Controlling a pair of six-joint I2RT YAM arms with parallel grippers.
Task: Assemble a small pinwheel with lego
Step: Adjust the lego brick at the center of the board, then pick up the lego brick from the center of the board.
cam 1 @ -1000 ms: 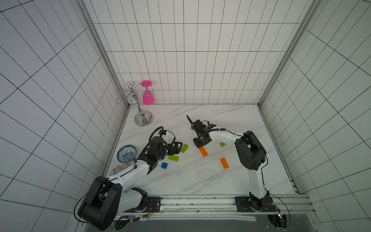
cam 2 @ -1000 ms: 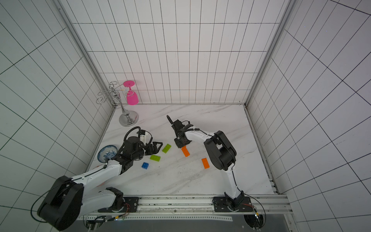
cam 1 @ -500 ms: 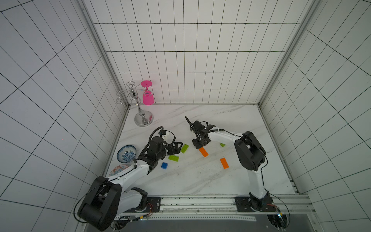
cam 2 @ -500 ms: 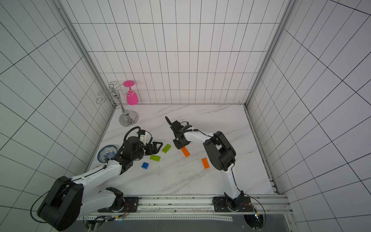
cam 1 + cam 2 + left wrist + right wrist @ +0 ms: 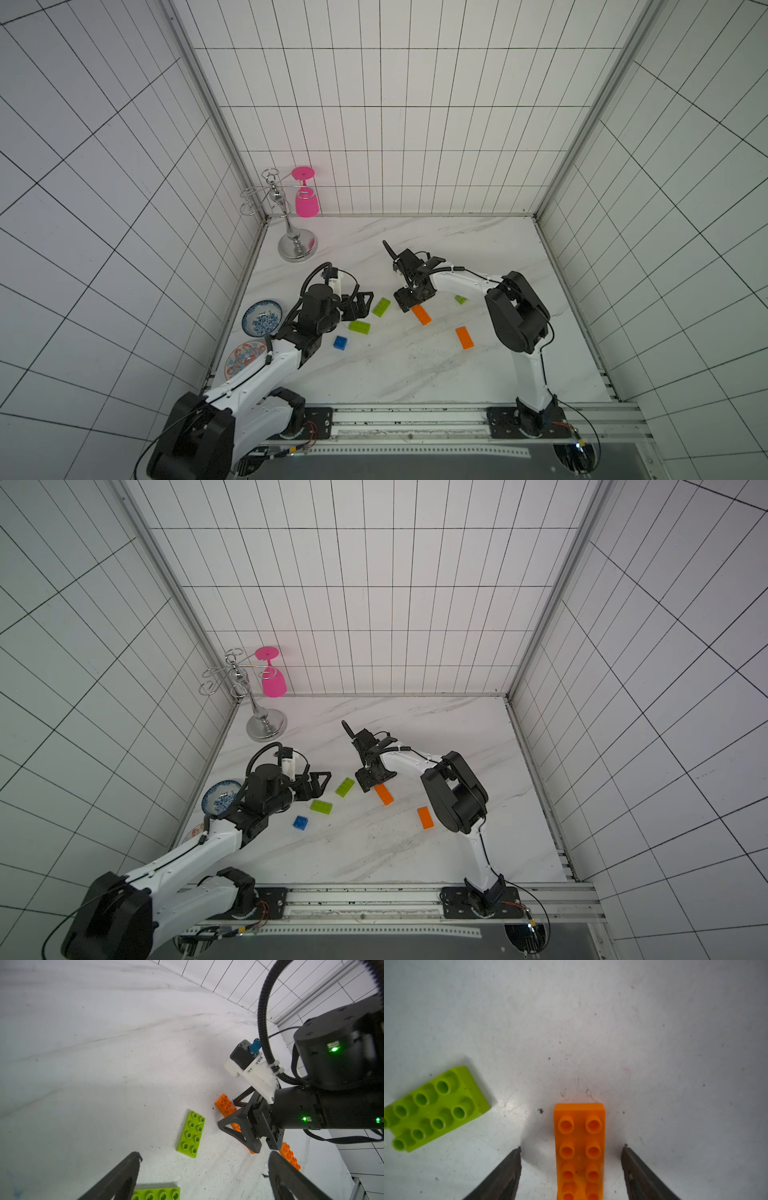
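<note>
The lego lies loose and apart on the marble table [image 5: 395, 374]; no joined pinwheel is in view. My right gripper [image 5: 571, 1151] is open low over an orange brick [image 5: 579, 1147], which lies flat between its fingers [image 5: 506, 1174] with a gap on each side. In both top views this orange brick [image 5: 421, 314] sits mid-table. A second orange brick [image 5: 464, 337] lies nearer the front. Two lime-green bricks [image 5: 381, 306] [image 5: 359, 327] and a blue square brick [image 5: 340, 343] lie by my left gripper [image 5: 361, 305], which is open and empty. A third green brick [image 5: 460, 299] shows beside the right arm.
A chrome glass rack [image 5: 297, 245] with a pink glass [image 5: 306, 203] stands at the back left corner. Two patterned plates [image 5: 262, 318] [image 5: 245, 357] lie along the left wall. The tiled walls close in the table on three sides.
My right gripper's jaws have spread apart around the orange brick, which now lies free on the table. The left arm has moved a little.
</note>
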